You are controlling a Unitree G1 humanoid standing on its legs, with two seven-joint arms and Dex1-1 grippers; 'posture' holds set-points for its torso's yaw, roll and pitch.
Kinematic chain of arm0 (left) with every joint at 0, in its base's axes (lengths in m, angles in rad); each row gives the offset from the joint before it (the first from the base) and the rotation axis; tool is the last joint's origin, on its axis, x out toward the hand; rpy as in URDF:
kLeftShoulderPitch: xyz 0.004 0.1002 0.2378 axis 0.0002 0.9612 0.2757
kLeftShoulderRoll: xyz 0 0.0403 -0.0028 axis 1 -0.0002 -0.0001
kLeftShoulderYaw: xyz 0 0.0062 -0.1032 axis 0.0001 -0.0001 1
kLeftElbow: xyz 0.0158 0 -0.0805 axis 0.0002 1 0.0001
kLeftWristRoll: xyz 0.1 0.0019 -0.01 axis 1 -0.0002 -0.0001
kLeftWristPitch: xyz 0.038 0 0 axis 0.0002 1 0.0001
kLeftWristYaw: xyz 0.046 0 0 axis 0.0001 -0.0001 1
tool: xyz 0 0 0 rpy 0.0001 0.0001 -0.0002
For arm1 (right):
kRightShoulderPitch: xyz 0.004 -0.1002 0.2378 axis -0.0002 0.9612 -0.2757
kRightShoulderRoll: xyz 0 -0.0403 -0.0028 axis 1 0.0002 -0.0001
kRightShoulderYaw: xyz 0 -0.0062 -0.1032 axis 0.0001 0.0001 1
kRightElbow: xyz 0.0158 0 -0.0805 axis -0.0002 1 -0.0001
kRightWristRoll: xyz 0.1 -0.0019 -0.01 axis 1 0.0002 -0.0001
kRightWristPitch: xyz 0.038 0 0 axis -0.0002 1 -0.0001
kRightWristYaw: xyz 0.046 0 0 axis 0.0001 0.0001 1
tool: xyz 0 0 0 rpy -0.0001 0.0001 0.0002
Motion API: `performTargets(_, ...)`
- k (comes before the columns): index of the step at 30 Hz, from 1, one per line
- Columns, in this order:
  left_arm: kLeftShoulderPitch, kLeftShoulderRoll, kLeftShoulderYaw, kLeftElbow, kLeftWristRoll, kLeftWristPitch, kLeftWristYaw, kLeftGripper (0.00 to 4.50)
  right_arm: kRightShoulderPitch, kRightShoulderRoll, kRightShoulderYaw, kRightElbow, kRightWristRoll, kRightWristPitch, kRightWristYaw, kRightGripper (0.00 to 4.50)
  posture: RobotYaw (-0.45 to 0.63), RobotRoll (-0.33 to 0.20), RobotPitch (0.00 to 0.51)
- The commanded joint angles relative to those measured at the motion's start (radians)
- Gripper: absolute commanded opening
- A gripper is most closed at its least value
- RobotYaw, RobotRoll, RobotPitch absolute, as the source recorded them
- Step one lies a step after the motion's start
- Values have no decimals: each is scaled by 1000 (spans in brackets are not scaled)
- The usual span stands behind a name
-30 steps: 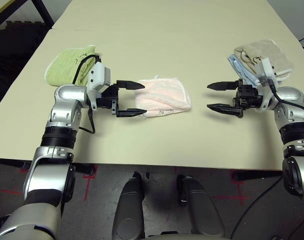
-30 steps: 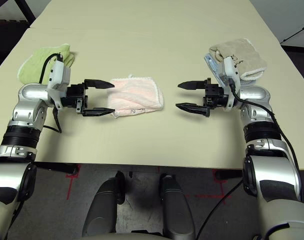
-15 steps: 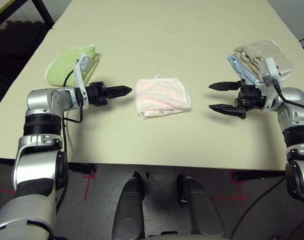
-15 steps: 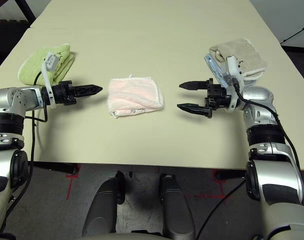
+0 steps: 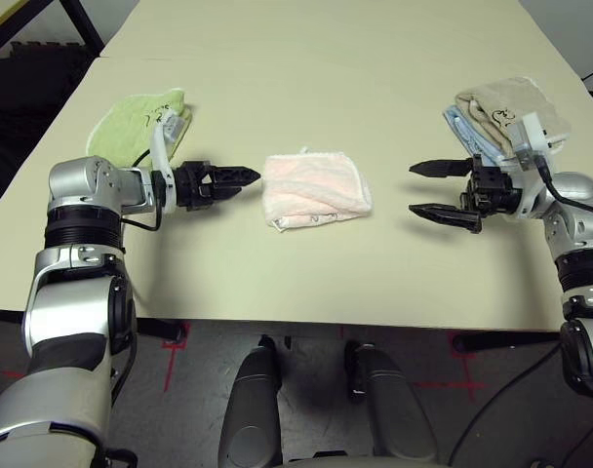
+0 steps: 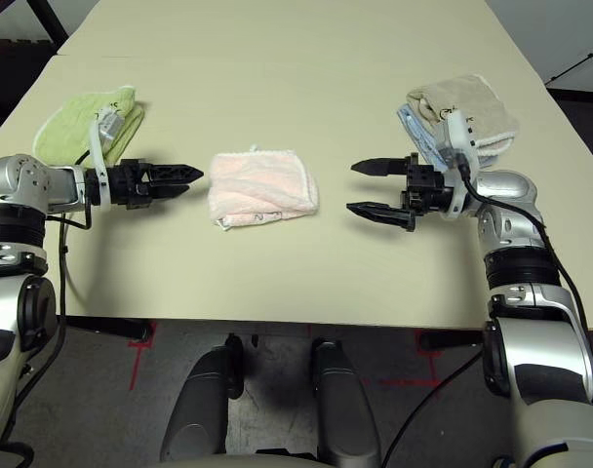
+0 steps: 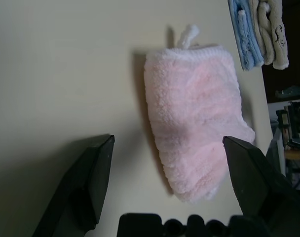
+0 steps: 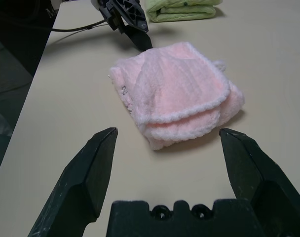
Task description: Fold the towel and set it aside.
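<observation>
The towel [image 5: 316,188] is a pale pink terry cloth with white edging, lying folded at the middle of the table with nothing touching it. My left gripper [image 5: 246,177] hovers just left of it, pointing at its left edge, turned on its side. In the left wrist view its fingers [image 7: 93,173] stand wide apart with the towel [image 7: 197,118] beyond them. My right gripper [image 5: 412,189] is open and empty a short way right of the towel, pointing at it. The right wrist view shows the towel [image 8: 177,101] ahead of that gripper's spread jaws.
A folded light green towel [image 5: 131,125] lies at the left, behind my left forearm. Folded beige and blue towels [image 5: 511,107] sit stacked at the right, behind my right wrist. The beige table [image 5: 306,283] has bare room in front of and behind the pink towel.
My left gripper has drawn back to the left off the towel's left edge and rolled onto its side. The towel lies free. The right gripper has barely moved.
</observation>
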Motion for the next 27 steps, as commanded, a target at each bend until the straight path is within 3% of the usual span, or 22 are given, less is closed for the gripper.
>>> performTargets(1, -13, -32, -7, 47, -1, 4, 21, 4456, 16, -15, 3, -13, 8, 0, -3, 4464, 13, 0, 217)
performTargets(22, -69, -176, 22, 105, -29, 55, 77, 4456, 7, -13, 5, -2, 6, -17, -19, 4464, 4, 0, 216)
performTargets(25, -69, -179, 19, 112, -21, 44, 82, 3835, 8, -13, 5, -2, 5, -19, -21, 4500, 2, 0, 215)
performTargets(27, -70, -181, 22, 118, -19, 37, 87, 3157, 10, -14, 5, -3, 5, -20, -22, 4500, 0, 0, 213)
